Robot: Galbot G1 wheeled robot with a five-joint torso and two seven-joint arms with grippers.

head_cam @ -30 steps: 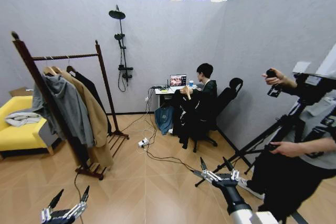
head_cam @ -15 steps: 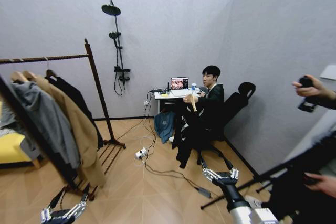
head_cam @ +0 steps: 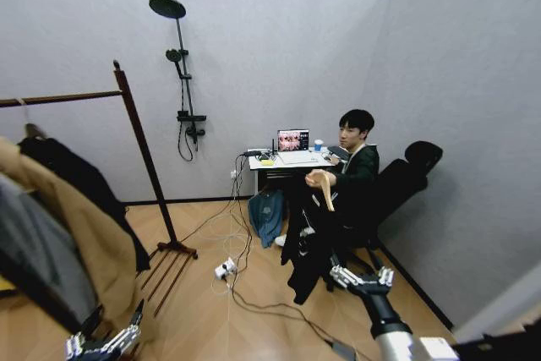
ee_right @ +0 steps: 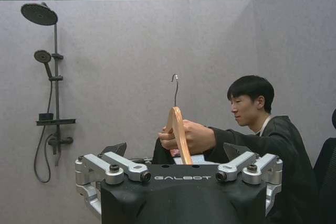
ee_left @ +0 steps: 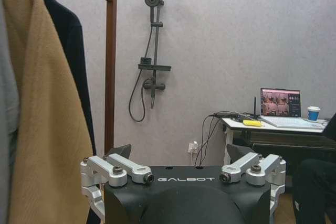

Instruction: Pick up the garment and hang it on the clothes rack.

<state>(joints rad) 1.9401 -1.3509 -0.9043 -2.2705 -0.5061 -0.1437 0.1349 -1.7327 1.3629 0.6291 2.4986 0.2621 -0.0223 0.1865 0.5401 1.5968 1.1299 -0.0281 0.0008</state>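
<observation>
A seated person holds out the garment (head_cam: 306, 247), black cloth hanging from a pale wooden hanger (head_cam: 326, 189), right of centre in the head view. My right gripper (head_cam: 363, 276) is open, low and just in front of the cloth, apart from it. In the right wrist view the hanger (ee_right: 178, 129) stands upright in the person's hand, beyond my open right gripper (ee_right: 176, 151). The clothes rack (head_cam: 139, 151) stands at the left. My left gripper (head_cam: 110, 329) is open, low at the rack's foot. The left wrist view has my left gripper (ee_left: 184, 156) open beside the rack post (ee_left: 110, 61).
A tan coat (head_cam: 80, 238), a grey hoodie (head_cam: 34, 251) and a dark garment (head_cam: 72, 177) hang on the rack. Cables and a power strip (head_cam: 223, 270) lie on the floor. A desk with a laptop (head_cam: 292, 140), an office chair (head_cam: 404, 185) and a wall shower (head_cam: 179, 82) stand behind.
The whole view has closed in: the rack has slid to the left edge and the seated person with the garment is nearer. Both grippers stay open and empty.
</observation>
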